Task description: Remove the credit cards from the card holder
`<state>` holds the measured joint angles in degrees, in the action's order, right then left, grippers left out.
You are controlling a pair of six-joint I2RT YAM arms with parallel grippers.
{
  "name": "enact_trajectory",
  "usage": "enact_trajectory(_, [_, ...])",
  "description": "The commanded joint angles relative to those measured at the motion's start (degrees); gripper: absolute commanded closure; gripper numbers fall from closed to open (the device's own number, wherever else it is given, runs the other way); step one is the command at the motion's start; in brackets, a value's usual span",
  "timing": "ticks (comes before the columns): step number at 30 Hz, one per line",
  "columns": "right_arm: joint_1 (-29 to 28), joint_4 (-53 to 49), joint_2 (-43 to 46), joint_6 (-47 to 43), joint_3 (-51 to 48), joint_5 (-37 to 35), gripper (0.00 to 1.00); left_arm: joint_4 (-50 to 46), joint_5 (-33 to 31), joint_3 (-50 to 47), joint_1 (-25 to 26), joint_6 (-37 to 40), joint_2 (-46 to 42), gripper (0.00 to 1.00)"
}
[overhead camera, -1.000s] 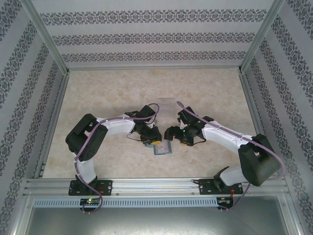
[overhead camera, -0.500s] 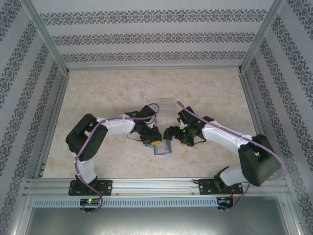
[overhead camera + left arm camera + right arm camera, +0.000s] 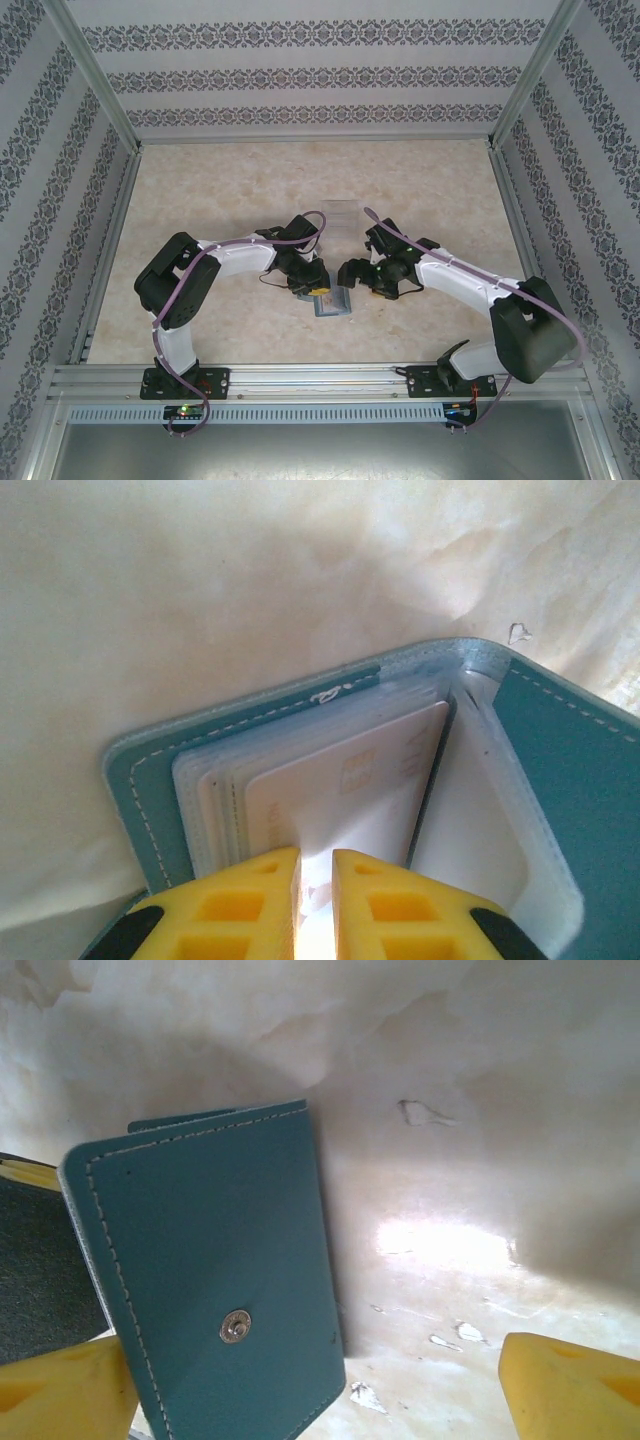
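While the card holder (image 3: 331, 302) lies open on the desk (image 3: 230, 180), the left pincer (image 3: 315, 875) is poised, slightly open, over a white credit card (image 3: 345, 795) tucked inside. The right pincer (image 3: 315, 1380) gapes wide near the card holder. Next, the card likely needs a straight pull out.

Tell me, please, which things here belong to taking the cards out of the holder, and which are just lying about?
Job in hand:
card holder
white card in its slot
left gripper, slightly open at that card
right gripper, open by the holder

Lying about:
clear box farther back
small white flecks on the table
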<state>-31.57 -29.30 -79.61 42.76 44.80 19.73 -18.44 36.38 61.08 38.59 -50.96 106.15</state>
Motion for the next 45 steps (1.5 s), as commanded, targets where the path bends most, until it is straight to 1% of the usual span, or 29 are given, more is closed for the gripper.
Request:
enact_trajectory(1, [1.1,-3.3,2.6,-1.6,-0.8,-3.2,0.12,-3.0,-1.7,-0.2,0.5,1.7,-1.0,0.84])
enact_trajectory(8, [2.7,-7.2,3.5,-3.8,-0.5,-5.8,0.17,-12.9,-8.9,2.6,0.4,4.9,-5.8,0.83])
enact_trajectory(11, [3.0,-8.9,3.3,-4.8,0.0,-7.4,0.21,-16.6,-11.1,4.6,0.4,6.1,-7.3,0.82])
enact_trajectory(14, [3.0,-11.1,3.0,-5.6,0.9,-10.2,0.22,-18.5,-11.9,6.1,0.4,6.7,-8.4,0.82])
enact_trajectory(16, [3.0,-12.5,2.7,-6.1,1.5,-12.3,0.21,-18.5,-11.2,6.9,0.5,6.6,-8.5,0.82])
enact_trajectory(19, [2.7,-14.5,2.1,-6.8,2.5,-14.9,0.16,-18.0,-9.9,8.7,1.3,6.7,-7.1,0.82])
enact_trajectory(25, [0.9,-17.5,1.0,-7.2,4.4,-20.7,0.16,-14.0,-6.7,9.9,3.2,5.4,-2.6,0.83])
enact_trajectory(28, [-0.3,-19.1,-0.2,-7.2,5.2,-24.1,0.19,-12.6,-6.1,9.6,3.3,5.2,-1.2,0.83])
enact_trajectory(34, [-2.6,-19.9,-4.4,-7.7,6.6,-27.8,0.24,-11.6,-6.0,8.7,3.3,5.4,1.0,0.84])
enact_trajectory(38, [-3.9,-19.9,-8.1,-7.7,7.5,-29.7,0.24,-11.2,-6.1,7.9,3.3,5.7,2.5,0.85])
enact_trajectory(45, [-5.6,-19.7,-12.7,-7.5,8.2,-31.5,0.24,-11.2,-7.1,6.4,3.2,5.8,2.4,0.86])
